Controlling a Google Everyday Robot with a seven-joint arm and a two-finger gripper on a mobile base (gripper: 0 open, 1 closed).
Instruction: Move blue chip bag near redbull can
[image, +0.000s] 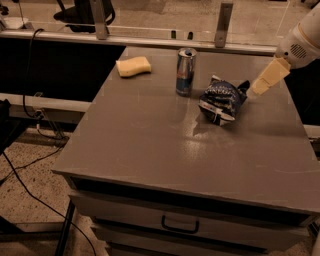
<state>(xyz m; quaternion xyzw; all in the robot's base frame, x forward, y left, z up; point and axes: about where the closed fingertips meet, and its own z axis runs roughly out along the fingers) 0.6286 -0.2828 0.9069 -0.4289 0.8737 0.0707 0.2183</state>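
Note:
The blue chip bag (221, 101) lies crumpled on the grey table (150, 145), just right of the redbull can (185, 72), which stands upright near the table's back middle. A small gap shows between bag and can. My gripper (261, 85) is at the right, raised off the table and just past the bag's right end, not touching it. It holds nothing.
A yellow sponge (133, 66) lies at the back left of the table. A rail with metal posts (223, 22) runs behind the table. Drawers with a handle (180, 226) are below the front edge. Cables (30, 150) hang at the left.

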